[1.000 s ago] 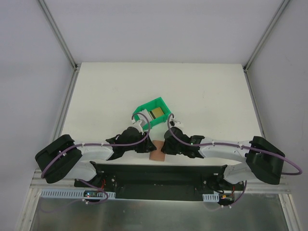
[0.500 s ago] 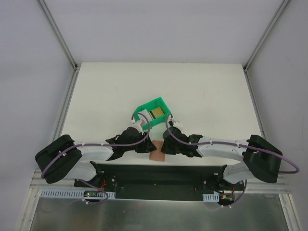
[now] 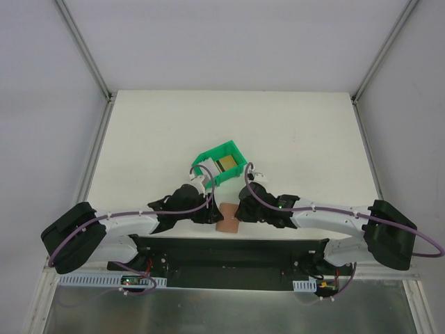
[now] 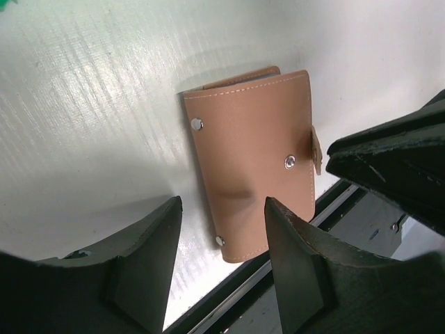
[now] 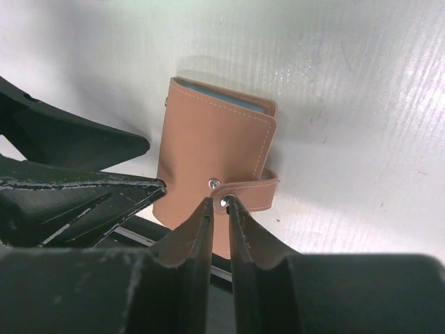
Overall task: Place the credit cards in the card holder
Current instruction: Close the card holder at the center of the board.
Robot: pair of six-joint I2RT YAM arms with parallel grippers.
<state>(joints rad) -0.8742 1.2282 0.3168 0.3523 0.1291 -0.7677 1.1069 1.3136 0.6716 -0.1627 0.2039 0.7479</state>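
Observation:
The tan leather card holder (image 3: 227, 218) lies folded at the table's near edge, also in the left wrist view (image 4: 250, 160) and the right wrist view (image 5: 208, 149). Its snap tab (image 5: 250, 193) is off the stud. My right gripper (image 5: 218, 202) is shut on the tab's end, just right of the holder in the top view (image 3: 239, 213). My left gripper (image 4: 222, 209) is open and empty, low over the holder's left side (image 3: 211, 213). A gold-olive credit card (image 3: 224, 165) lies in the green bin (image 3: 206, 159). A blue card's edge shows at the top of the holder.
The black frame and the table's front edge (image 4: 278, 278) run right under the holder's near end. The green bin stands just behind both grippers. White table (image 3: 292, 139) stretches beyond and to both sides.
My left gripper has risen slightly and edged toward the holder. My right gripper has shifted slightly right. The holder stays in place.

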